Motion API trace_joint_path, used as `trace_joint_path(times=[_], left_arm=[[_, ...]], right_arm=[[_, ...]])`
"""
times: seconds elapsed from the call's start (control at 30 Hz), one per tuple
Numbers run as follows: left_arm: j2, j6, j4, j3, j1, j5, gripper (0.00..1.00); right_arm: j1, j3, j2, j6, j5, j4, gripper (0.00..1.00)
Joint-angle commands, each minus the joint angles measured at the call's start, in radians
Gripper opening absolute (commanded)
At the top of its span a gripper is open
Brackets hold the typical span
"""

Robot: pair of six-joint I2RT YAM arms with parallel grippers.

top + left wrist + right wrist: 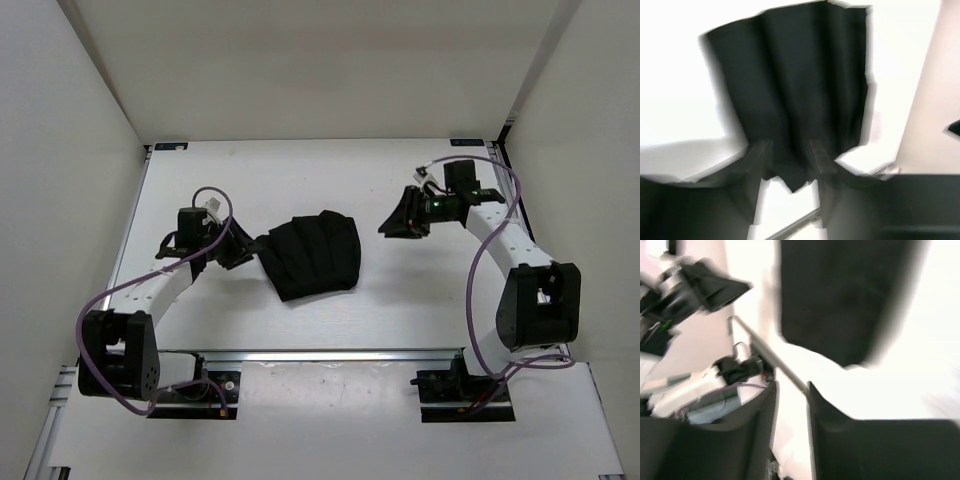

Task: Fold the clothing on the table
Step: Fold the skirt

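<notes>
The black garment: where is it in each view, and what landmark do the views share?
Top external: the clothing lies mid-table, slightly left of centre.
Left wrist: upper middle, its near corner between the fingers of the left gripper.
Right wrist: upper middle, beyond the right gripper, blurred.
Shared landmark: the white table under it.

The white desk [300, 180] is a flat rectangle, and a metal rail [330, 354] runs along its near edge. A black pleated garment [312, 255] lies directly on it, a little left of the middle, gathered into a compact, roughly folded heap with its pleats showing as lengthwise ridges.
</notes>
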Motion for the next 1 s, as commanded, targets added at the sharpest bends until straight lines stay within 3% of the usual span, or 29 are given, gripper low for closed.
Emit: trace_joint_path(times=[0.0, 0.03, 0.1, 0.17, 0.33, 0.87, 0.93, 0.97], left_arm=[[-0.065, 0.188, -0.242, 0.022, -0.005, -0.213, 0.60], [-0.076, 0.196, -0.261, 0.010, 0.014, -0.235, 0.76], [-0.087, 0.241, -0.316, -0.009, 0.035, -0.255, 0.98], [-0.100, 0.281, -0.362, -0.018, 0.055, -0.273, 0.99], [-0.209, 0.340, -0.388, -0.096, 0.150, -0.258, 0.99], [-0.169, 0.372, -0.391, -0.059, 0.146, -0.238, 0.99], [-0.162, 0.395, -0.398, -0.044, 0.115, -0.267, 0.99], [-0.160, 0.400, -0.401, -0.035, 0.112, -0.281, 0.99]], right_arm=[[-0.065, -0.088, -0.061, -0.109, 0.139, -0.102, 0.42], [-0.085, -0.099, -0.082, -0.122, 0.201, -0.140, 0.47], [-0.108, -0.145, -0.105, -0.177, 0.303, -0.169, 0.48], [-0.127, -0.177, -0.122, -0.201, 0.406, -0.199, 0.48], [-0.213, -0.260, -0.164, -0.194, 0.426, -0.174, 0.48], [-0.230, -0.228, -0.118, -0.212, 0.386, -0.169, 0.51], [-0.230, -0.222, -0.112, -0.218, 0.368, -0.160, 0.58], [-0.228, -0.220, -0.110, -0.220, 0.354, -0.162, 0.73]])
